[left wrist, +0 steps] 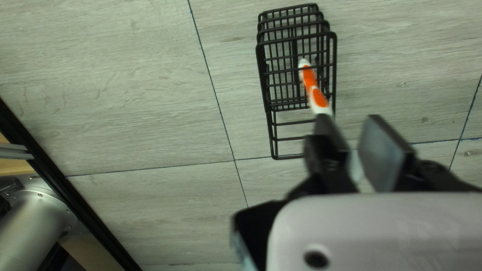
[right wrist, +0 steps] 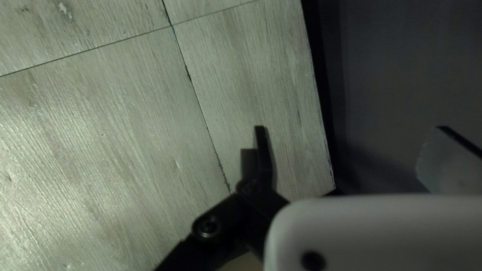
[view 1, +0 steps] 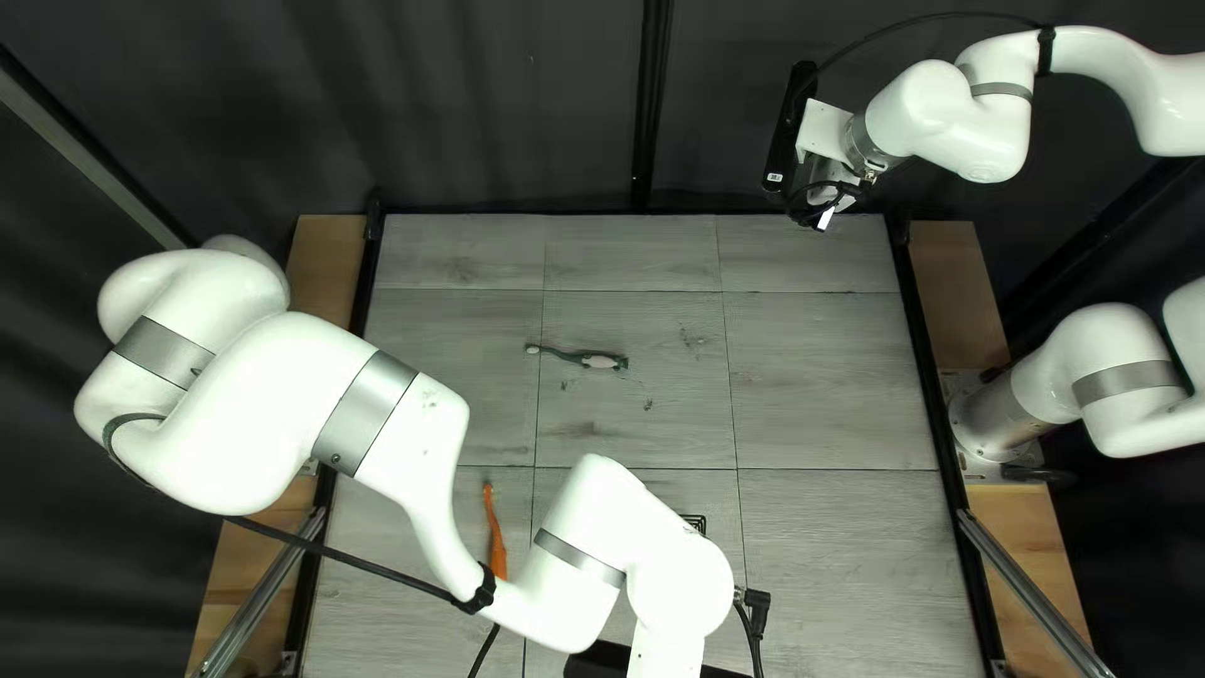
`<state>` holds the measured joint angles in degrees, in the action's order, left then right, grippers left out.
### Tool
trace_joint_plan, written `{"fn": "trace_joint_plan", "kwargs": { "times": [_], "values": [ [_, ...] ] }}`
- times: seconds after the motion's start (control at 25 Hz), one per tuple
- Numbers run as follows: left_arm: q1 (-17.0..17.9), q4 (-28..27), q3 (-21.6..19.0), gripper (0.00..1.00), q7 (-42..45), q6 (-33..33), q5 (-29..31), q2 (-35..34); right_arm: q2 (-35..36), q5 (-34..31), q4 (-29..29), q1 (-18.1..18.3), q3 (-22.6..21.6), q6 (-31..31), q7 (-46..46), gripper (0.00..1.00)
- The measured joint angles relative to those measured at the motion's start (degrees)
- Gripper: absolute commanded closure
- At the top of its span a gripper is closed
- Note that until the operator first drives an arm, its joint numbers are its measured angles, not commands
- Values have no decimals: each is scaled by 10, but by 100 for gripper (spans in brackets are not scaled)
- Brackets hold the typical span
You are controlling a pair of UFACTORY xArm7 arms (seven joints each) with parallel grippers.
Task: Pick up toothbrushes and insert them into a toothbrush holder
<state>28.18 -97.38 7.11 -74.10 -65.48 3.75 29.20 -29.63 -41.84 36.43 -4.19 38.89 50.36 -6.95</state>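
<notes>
- Orange and white, one toothbrush (left wrist: pixel 315 90) is reaching in among the bars of the black wire holder (left wrist: pixel 261 75), at eleven o'clock from the left gripper (left wrist: pixel 350 123), whose forward line is marking twelve.
- The left gripper is standing part-way open, gripping nothing; the brush's near end is ending by one finger only.
- The right gripper (right wrist: pixel 351 130) is hanging wide open and empty.
- With the table's far edge as twelve, the green toothbrush (view 1: pixel 590 359) is lying at eleven from the holder, the orange toothbrush (view 1: pixel 498 553) at nine.
- A sideways move could be risking trouble: the near finger could be knocking the brush askew, or snagging a wire and dragging the light-looking holder.
- The left arm (view 1: pixel 301 389) is covering part of the orange toothbrush and most of the holder from above.
- The finger is hiding the inserted brush's near end, so whether they are touching is staying unclear.
</notes>
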Motion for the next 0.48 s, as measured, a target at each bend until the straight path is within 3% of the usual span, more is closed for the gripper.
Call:
{"fn": "trace_joint_plan", "kwargs": {
  "times": [0.48],
  "values": [
    [-10, 22, -3, 0, -15, 22, -12, -14, 0, 0, 0, 0, 0, 0, 0, 0]
  ]
}}
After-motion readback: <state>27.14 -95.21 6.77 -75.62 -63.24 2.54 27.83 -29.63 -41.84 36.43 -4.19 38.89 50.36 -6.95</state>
